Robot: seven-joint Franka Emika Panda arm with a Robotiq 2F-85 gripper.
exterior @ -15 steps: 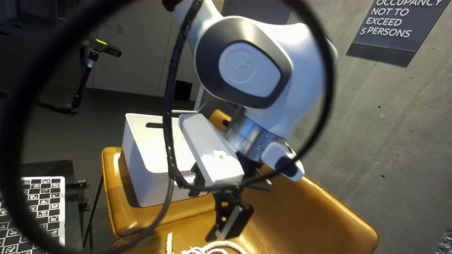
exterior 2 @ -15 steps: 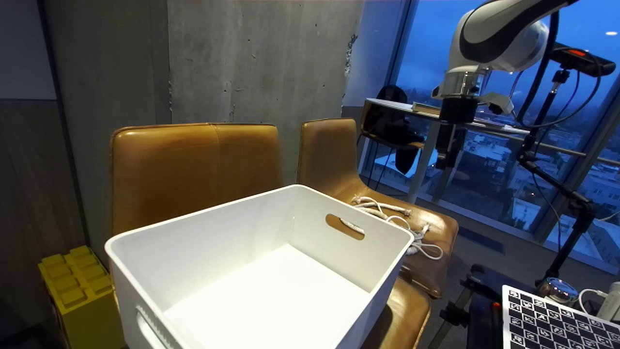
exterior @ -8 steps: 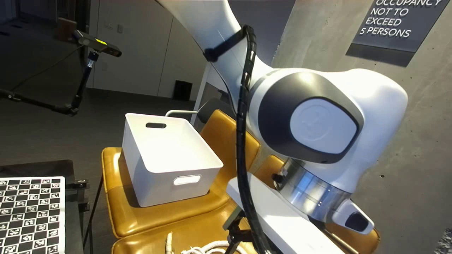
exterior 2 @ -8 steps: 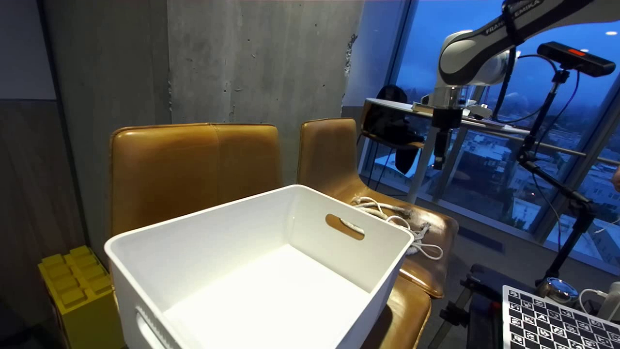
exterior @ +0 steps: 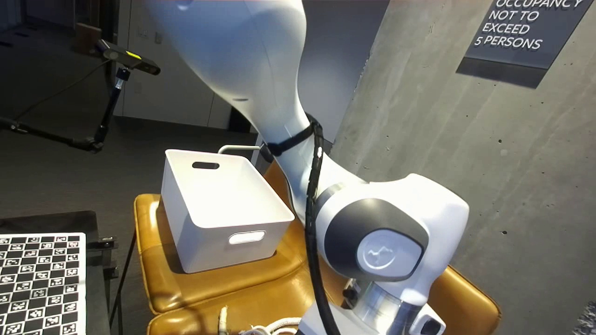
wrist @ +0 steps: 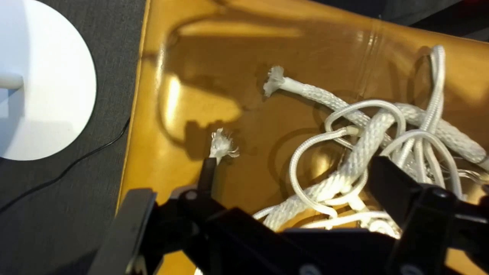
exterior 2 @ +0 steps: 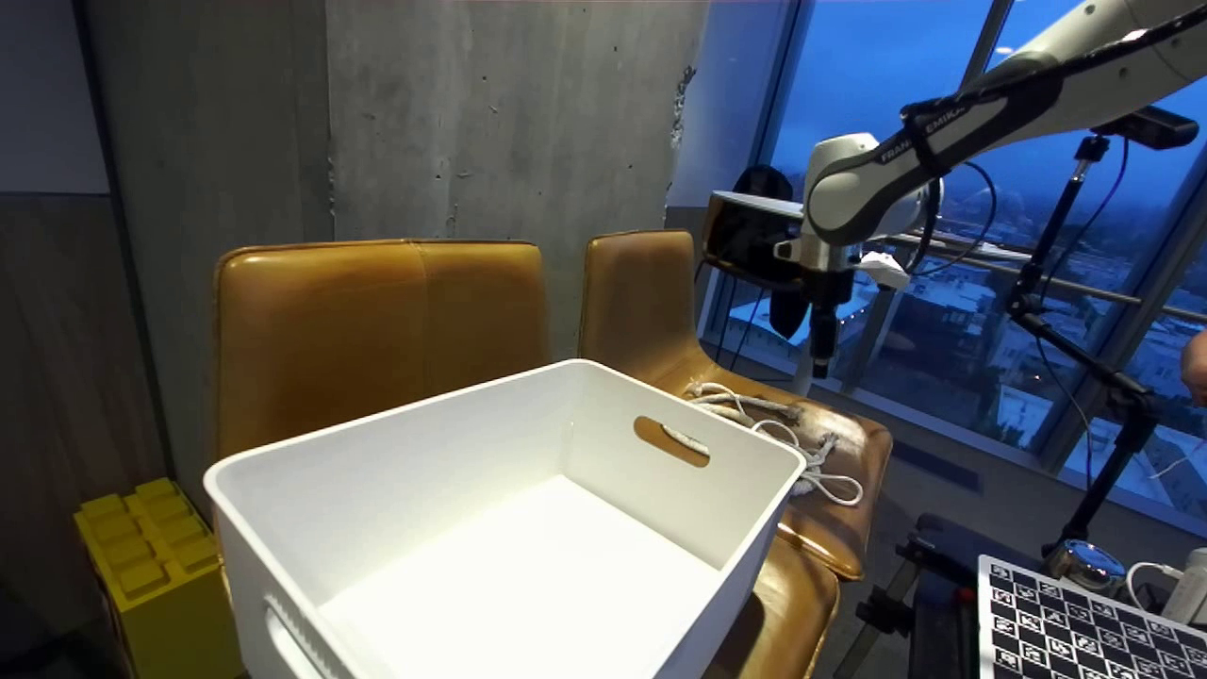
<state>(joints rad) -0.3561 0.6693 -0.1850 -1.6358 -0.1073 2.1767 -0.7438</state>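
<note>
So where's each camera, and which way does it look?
An exterior view: up high, facing bin and concrete wall; arm mid-picture.
An exterior view: near the bin, facing chairs and window; arm upper right.
Wrist view: on the arm, looking down at rope; open gripper at bottom.
Both exterior views share bin, chairs, rope, arm.

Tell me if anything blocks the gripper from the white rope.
Nothing visible does. In the wrist view, only the open gripper itself hides parts of the rope, which lies on the tan chair seat.
</note>
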